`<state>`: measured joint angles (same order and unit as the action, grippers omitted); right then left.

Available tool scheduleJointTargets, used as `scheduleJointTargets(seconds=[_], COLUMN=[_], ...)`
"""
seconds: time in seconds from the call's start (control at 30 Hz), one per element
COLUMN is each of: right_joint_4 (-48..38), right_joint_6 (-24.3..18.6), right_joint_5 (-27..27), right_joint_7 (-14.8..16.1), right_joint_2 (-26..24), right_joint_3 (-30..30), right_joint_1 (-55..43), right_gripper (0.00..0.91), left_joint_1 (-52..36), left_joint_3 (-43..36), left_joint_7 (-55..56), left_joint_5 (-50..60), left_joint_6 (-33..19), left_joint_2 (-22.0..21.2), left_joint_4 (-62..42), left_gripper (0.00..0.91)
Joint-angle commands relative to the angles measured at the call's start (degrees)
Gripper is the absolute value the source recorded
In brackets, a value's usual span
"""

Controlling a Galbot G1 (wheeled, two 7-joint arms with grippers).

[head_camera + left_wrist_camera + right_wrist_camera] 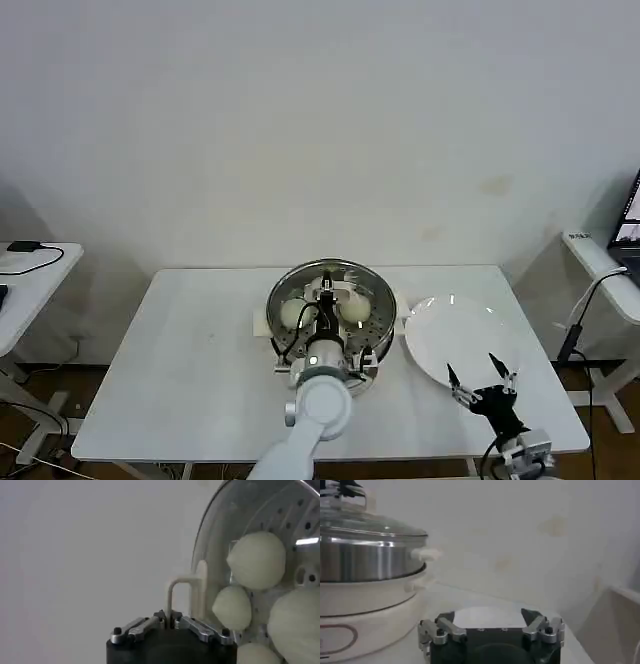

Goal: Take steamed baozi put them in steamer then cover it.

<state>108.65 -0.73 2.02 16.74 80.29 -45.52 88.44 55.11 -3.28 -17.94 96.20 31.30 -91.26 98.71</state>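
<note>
Soft, even indoor light. Bright glare streaks sit on the round clear glass cover [331, 297] and flat white plate [455, 335]. Wrist views look hazy, near gripper bodies blurred.

head view looks down from above; both wrist views sit close, sharing the steamer [330, 310] with it.

The steamer [365, 555] is shiny polished steel on a smooth, matt white base [365, 602], under a clear glass cover [367, 524] with a metal rim. The baozi [256, 560] look smooth and matt; the plate [462, 340] is glossy white, the table [190, 370] matt.
</note>
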Motion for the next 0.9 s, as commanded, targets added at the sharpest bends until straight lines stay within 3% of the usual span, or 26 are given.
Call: scheduleJointTargets(seconds=[0.03, 0.63, 0.67, 0.7, 0.73, 0.9], right_joint_4=[-0.05, -0.21, -0.23, -0.28, -0.31, -0.37], right_joint_6=[-0.09, -0.38, -0.48, -0.59, -0.61, -0.68], right_joint_5=[-0.12, -0.62, -0.62, -0.62, -0.6, -0.67], right_joint_7=[0.06, 0.19, 0.18, 0.16, 0.17, 0.19], right_joint_2=[0.07, 0.44, 0.44, 0.48, 0.46, 0.52], right_joint_3=[0.0, 0.38, 0.39, 0.4, 0.42, 0.52], right_joint_1=[0.05, 0.14, 0.13, 0.12, 0.12, 0.1], right_gripper=[0.907, 0.907, 0.907, 0.907, 0.907, 0.907], left_joint_1=[0.0, 0.08, 0.1, 0.12, 0.12, -0.1], left_joint_3=[-0.13, -0.24, -0.25, -0.25, -0.25, -0.24], left_joint_7=[0.11, 0.37, 0.52, 0.85, 0.91, 1.29], left_joint_5=[0.02, -1.42, -1.77, -1.91, -1.89, -1.71], left_joint_6=[-0.06, -0.29, -0.28, -0.4, -0.4, -0.41], left_joint_2=[-0.1, -0.06, -0.07, -0.08, -0.09, -0.26], left_joint_4=[-0.27, -1.04, -1.15, -1.27, -1.31, -0.99], left_gripper=[0.0, 0.0, 0.111, 0.665, 0.907, 0.907])
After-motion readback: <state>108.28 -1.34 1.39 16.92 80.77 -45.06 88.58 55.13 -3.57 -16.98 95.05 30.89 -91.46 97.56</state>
